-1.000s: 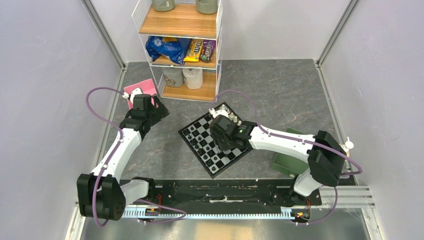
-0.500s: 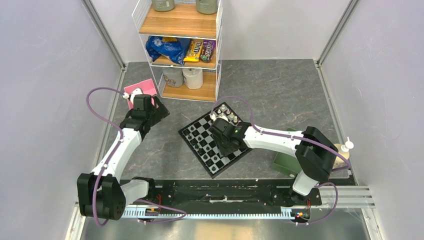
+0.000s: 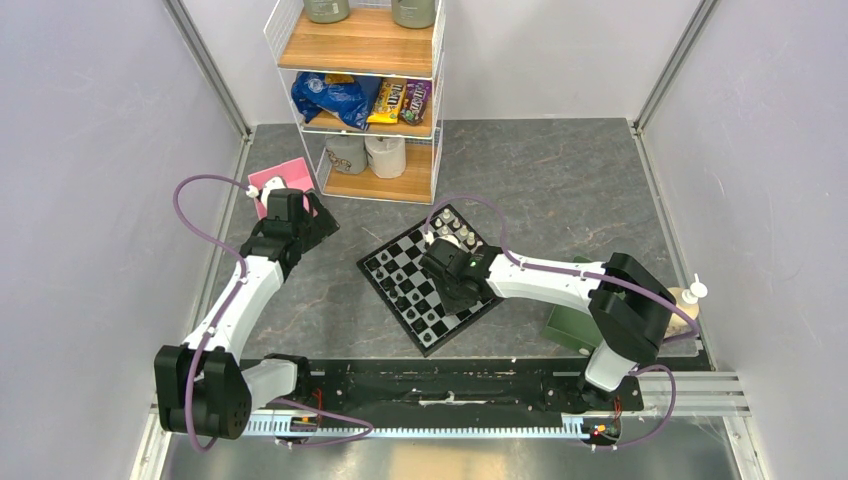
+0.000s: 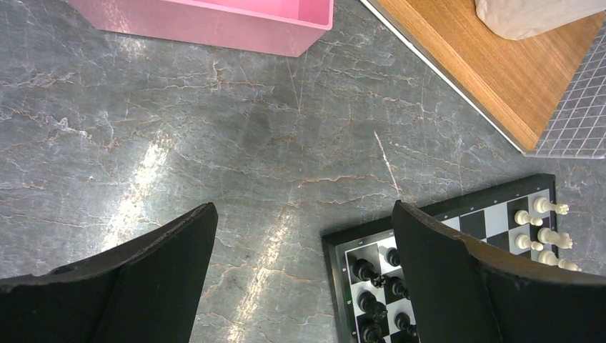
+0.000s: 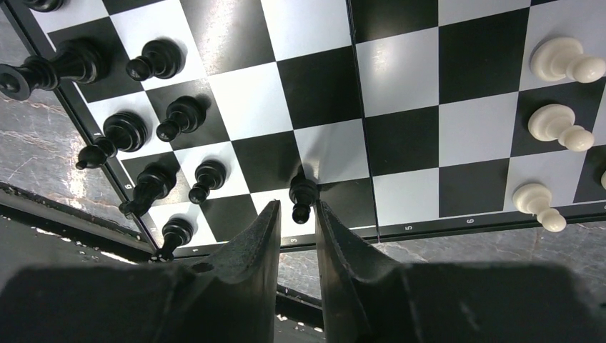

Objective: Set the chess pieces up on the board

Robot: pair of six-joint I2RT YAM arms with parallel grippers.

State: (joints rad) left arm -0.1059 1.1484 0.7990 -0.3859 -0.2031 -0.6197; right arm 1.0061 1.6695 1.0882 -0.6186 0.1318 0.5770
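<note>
Black pawn (image 5: 302, 196) sits between the tips of the right tool (image 5: 297, 207). Its jaws have narrowed to a slim gap over the last second; contact cannot be told. Judgement: a pick-up is starting. The pawn stands in the rim-side row of the board (image 5: 246, 100). Black pieces (image 5: 182, 114) crowd the tool's left, with bare squares ahead. The left tool (image 4: 304, 209) gapes wide, empty, over the counter (image 4: 214, 128).

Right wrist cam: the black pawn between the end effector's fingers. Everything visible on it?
The black pawn is small, glossy, plastic-looking, with a round head, narrow neck and flared base. It stands upright on the board, in the row next to the rim, seemingly off-centre on a line between squares, apart from the other black pieces. The right end effector brackets it, fingers narrow on either side; whether they touch it cannot be told.
</note>
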